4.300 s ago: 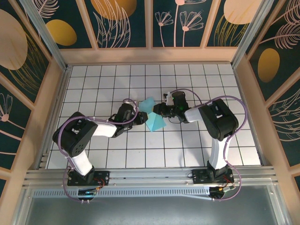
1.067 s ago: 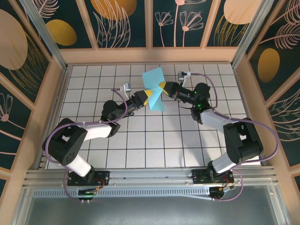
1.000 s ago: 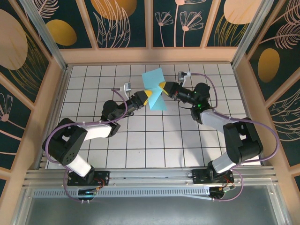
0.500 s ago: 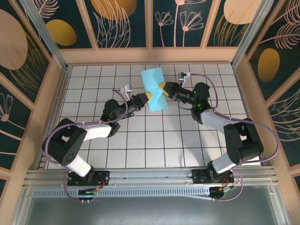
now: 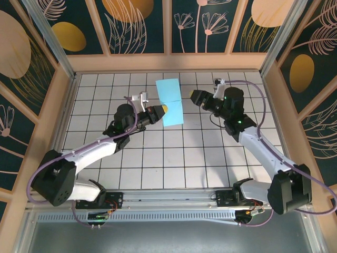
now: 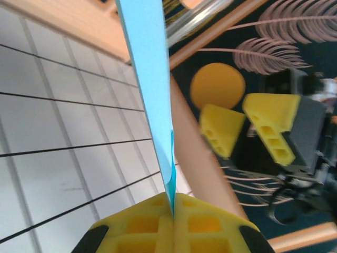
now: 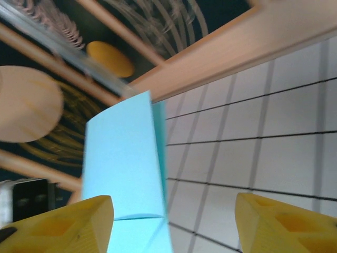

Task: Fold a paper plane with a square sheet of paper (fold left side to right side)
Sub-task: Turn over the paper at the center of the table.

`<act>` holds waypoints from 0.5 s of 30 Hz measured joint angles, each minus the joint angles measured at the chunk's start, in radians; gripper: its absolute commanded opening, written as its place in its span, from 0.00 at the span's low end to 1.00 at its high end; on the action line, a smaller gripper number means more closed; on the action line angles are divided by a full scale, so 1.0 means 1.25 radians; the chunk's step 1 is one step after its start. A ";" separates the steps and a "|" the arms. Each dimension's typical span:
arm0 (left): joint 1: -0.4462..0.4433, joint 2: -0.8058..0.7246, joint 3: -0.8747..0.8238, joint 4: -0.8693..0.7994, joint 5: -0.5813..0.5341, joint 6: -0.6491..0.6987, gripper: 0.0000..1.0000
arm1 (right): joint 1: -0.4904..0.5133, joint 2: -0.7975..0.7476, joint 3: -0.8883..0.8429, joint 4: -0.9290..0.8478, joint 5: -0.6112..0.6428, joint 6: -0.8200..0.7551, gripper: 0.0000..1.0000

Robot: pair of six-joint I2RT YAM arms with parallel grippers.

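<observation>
The light-blue sheet of paper (image 5: 170, 100) is folded into a tall narrow rectangle with creases across its lower part, and it hangs above the back middle of the grid table. My left gripper (image 5: 164, 109) is shut on its left edge. In the left wrist view the paper (image 6: 152, 95) rises edge-on from between the closed yellow fingertips (image 6: 158, 224). My right gripper (image 5: 194, 96) stands open a little to the right of the paper, not touching it. In the right wrist view the paper (image 7: 124, 163) sits near the left finger (image 7: 63, 224) of the right gripper (image 7: 174, 211).
The white grid table (image 5: 210, 153) is ringed by wooden walls; the back wall (image 5: 168, 62) lies just behind the raised paper. Both arms reach in from the near edge, with open tiles between them.
The left gripper closed on the paper's left edge. The right gripper opened, let go and drew back to the right. The paper now hangs straighter, held by the left gripper alone.
</observation>
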 measured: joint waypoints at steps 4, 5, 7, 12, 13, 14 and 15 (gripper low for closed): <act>0.000 -0.035 0.078 -0.218 -0.079 0.107 0.00 | -0.009 -0.041 -0.001 -0.100 0.138 -0.085 0.79; 0.000 -0.044 0.095 -0.269 -0.101 0.131 0.00 | -0.013 -0.048 -0.004 -0.114 0.167 -0.103 0.81; 0.000 -0.057 0.117 -0.352 -0.138 0.163 0.00 | -0.026 -0.064 -0.020 -0.133 0.220 -0.128 0.87; -0.016 -0.078 0.151 -0.549 -0.257 0.207 0.00 | -0.069 -0.076 -0.074 -0.157 0.311 -0.165 0.99; -0.025 -0.078 0.158 -0.582 -0.280 0.208 0.00 | -0.076 -0.076 -0.086 -0.161 0.322 -0.169 0.99; -0.041 -0.077 0.171 -0.624 -0.309 0.209 0.00 | -0.083 -0.076 -0.098 -0.163 0.332 -0.170 0.99; -0.057 -0.074 0.186 -0.664 -0.338 0.209 0.00 | -0.089 -0.076 -0.109 -0.165 0.340 -0.169 0.99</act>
